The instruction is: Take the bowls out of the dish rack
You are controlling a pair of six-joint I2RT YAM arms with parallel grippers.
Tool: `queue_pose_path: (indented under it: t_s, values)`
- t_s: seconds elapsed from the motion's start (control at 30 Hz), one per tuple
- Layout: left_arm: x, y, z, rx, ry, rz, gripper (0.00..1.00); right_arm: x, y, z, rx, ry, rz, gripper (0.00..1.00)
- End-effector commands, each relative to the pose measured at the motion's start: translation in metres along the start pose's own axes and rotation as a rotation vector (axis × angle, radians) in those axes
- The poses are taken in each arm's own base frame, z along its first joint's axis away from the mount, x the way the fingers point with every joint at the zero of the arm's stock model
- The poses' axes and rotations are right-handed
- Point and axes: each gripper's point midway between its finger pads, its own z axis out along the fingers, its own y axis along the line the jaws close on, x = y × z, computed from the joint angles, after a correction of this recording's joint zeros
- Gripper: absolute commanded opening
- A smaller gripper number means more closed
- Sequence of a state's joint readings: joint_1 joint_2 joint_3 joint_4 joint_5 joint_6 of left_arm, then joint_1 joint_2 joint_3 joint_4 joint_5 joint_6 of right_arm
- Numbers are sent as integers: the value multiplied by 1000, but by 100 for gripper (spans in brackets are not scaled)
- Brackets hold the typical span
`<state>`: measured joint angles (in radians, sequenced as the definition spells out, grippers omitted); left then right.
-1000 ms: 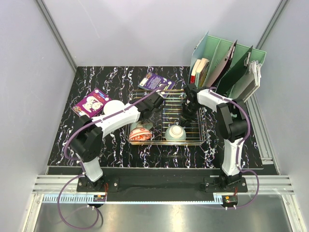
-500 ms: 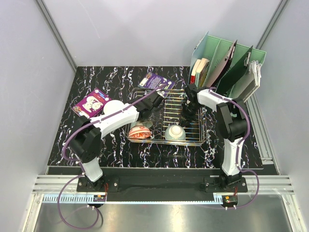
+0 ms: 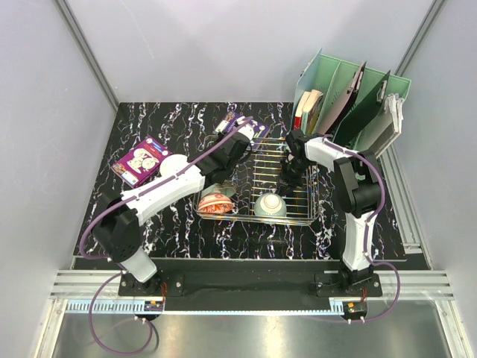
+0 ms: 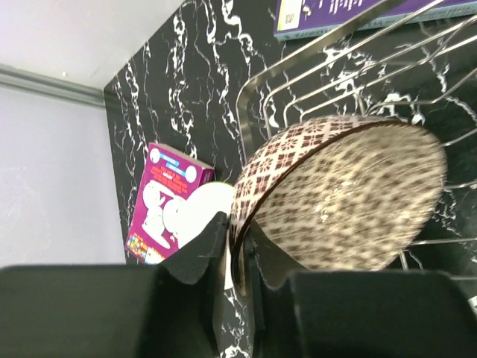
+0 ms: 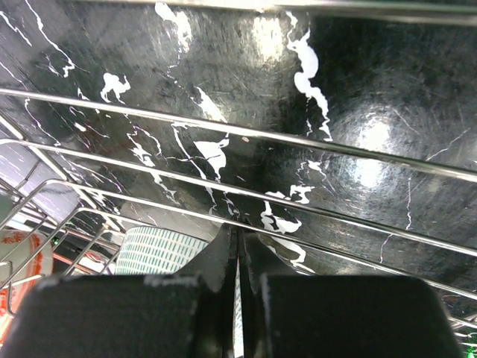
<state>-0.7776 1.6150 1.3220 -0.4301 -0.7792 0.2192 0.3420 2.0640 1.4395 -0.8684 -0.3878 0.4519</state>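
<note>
The dish rack (image 3: 299,221) is a chrome wire basket in mid-table. My left gripper (image 3: 228,159) hangs over its back left corner. In the left wrist view it (image 4: 238,240) is shut on the rim of a brown-and-cream patterned bowl (image 4: 343,194), which tilts on edge above the rack wires (image 4: 298,74). A red floral bowl (image 3: 214,202) and a pale green bowl (image 3: 270,205) lie in the rack's front. My right gripper (image 3: 288,176) reaches down into the rack's right side. Its jaws (image 5: 238,233) are pinched shut at a rack wire (image 5: 335,145), with the green bowl (image 5: 160,250) beyond.
A white bowl (image 3: 174,164) sits on the table left of the rack, beside a purple box (image 3: 140,158). Another purple box (image 3: 246,124) lies behind the rack. A mint-green file organizer (image 3: 350,104) with folders stands at the back right, close to the right arm.
My left arm has stretched farther back and right, carrying the brown-and-cream bowl up from the rack's left side. The right gripper has closed where it was.
</note>
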Motion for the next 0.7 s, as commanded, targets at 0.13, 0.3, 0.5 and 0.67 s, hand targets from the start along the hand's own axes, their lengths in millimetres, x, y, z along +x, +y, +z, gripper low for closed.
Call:
queue_pose_path:
  t_s: [0.13, 0.3, 0.5, 0.67]
  values:
    - [-26, 13, 0, -91, -91, -85, 0, 19, -12, 16, 43, 90, 0, 0]
    - [-29, 14, 6, -128, -100, -98, 0, 20, -11, 14, 39, 83, -4, 0]
    - [-27, 34, 13, -144, -68, -194, 0, 20, -10, 10, 34, 78, -15, 0]
    - [-19, 62, 13, -120, -41, -382, 0, 21, -12, 7, 46, 69, -27, 0]
